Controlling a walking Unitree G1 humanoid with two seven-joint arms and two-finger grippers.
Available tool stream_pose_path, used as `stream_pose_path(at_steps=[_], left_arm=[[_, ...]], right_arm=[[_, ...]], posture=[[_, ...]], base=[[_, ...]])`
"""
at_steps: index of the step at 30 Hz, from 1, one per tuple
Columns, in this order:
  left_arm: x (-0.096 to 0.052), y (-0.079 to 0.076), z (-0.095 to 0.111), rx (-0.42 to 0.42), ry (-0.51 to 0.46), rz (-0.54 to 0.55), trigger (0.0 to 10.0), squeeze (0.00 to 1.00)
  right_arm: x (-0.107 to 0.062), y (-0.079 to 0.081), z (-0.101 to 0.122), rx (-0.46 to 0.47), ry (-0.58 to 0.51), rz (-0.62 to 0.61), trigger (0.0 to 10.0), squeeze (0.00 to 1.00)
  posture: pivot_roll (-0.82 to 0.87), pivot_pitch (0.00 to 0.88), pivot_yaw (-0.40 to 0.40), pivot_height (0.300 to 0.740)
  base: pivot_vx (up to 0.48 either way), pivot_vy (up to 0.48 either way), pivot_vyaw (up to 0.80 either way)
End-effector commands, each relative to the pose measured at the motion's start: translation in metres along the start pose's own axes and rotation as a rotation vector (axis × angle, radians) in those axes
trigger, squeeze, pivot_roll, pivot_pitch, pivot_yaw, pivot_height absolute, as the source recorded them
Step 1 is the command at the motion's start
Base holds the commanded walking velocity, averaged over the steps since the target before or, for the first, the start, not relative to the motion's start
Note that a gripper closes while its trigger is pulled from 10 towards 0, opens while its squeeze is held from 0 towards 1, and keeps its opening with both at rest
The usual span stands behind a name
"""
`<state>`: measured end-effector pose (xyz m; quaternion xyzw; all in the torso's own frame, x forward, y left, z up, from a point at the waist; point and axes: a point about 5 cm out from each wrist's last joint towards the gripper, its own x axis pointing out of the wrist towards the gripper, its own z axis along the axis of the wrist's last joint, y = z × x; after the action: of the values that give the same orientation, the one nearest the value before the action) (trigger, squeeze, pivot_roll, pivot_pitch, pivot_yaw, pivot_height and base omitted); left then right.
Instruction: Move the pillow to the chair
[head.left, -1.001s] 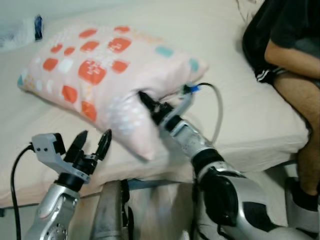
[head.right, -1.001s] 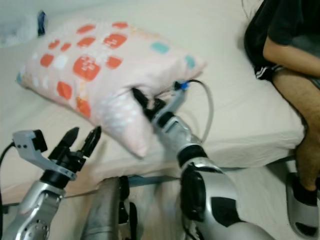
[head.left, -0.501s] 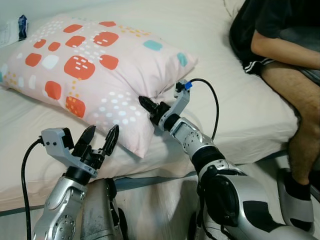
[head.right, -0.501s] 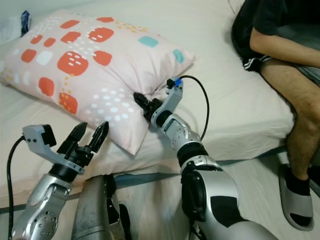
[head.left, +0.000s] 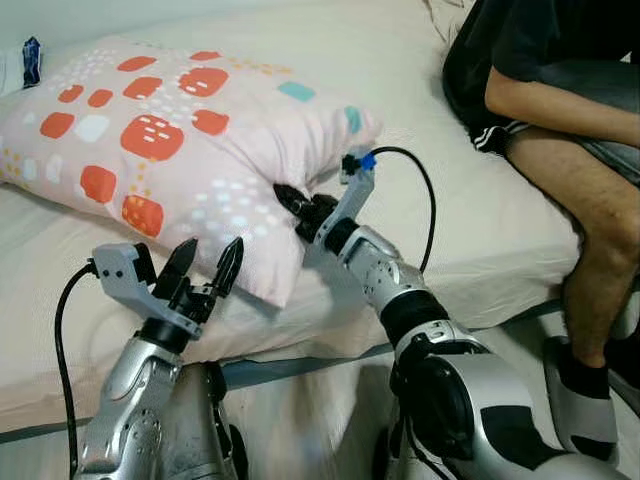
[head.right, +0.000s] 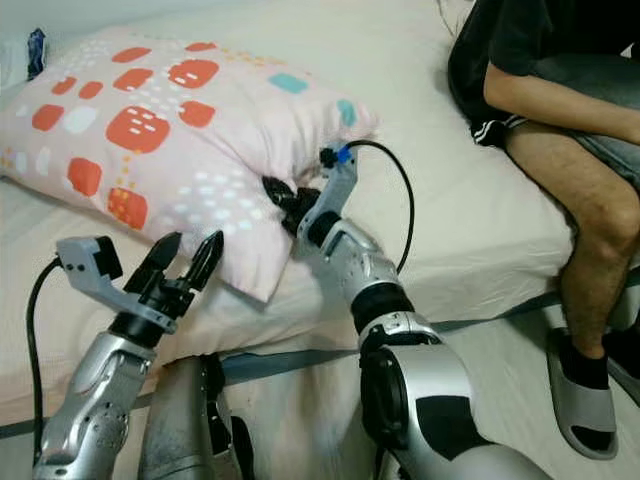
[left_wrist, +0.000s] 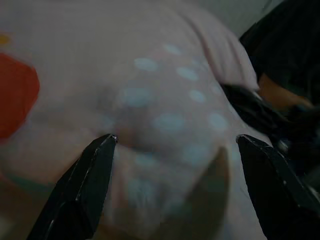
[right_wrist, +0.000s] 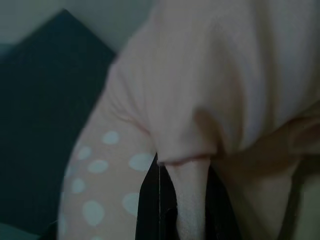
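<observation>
Right gripper (head.left: 287, 197) is clamped on a fold of the pillow's (head.left: 160, 120) near edge, evidently to drag it off the bed (head.left: 450, 215). Left gripper (head.left: 208, 266) hangs just short of the lower corner, its 2 fingers spread, apparently ready to add support. The pillow rests on the bed. A seated person (head.left: 560, 110) occupies the right edge, near any swing that way.

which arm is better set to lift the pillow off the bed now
Right. The right gripper is shut on the pillow edge, while the left gripper is open just short of its corner.
</observation>
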<state>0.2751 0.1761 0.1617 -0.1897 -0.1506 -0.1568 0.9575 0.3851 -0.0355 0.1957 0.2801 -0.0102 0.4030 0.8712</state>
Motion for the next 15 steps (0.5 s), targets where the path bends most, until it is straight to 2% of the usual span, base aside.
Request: stream_pose_path(at_steps=[1, 9, 12, 15], left_arm=[[-0.002, 0.004, -0.001, 0.008, -0.008, 0.016, 10.0, 0.0], [0.014, 0.015, 0.014, 0.041, -0.09, 0.047, 10.0, 0.0], [0.02, 0.028, 0.029, 0.076, -0.157, 0.109, 10.0, 0.0], [0.02, 0.037, 0.036, 0.098, -0.184, 0.149, 10.0, 0.0]], right_arm=[[0.0, 0.005, -0.001, 0.021, -0.031, 0.049, 0.0, 0.0], [-0.004, 0.005, 0.005, 0.029, -0.066, 0.095, 0.0, 0.0], [-0.007, 0.004, 0.003, 0.017, -0.06, 0.113, 0.0, 0.0], [-0.01, 0.003, 0.0, 0.021, -0.053, 0.107, 0.0, 0.0]], posture=[[0.03, 0.185, 0.001, 0.334], [0.0, 0.128, -0.017, 0.358], [-0.01, 0.114, -0.024, 0.372], [-0.01, 0.105, -0.031, 0.381]], base=[[0.0, 0.0, 0.0], [0.0, 0.0, 0.0], [0.0, 0.0, 0.0], [0.0, 0.0, 0.0]])
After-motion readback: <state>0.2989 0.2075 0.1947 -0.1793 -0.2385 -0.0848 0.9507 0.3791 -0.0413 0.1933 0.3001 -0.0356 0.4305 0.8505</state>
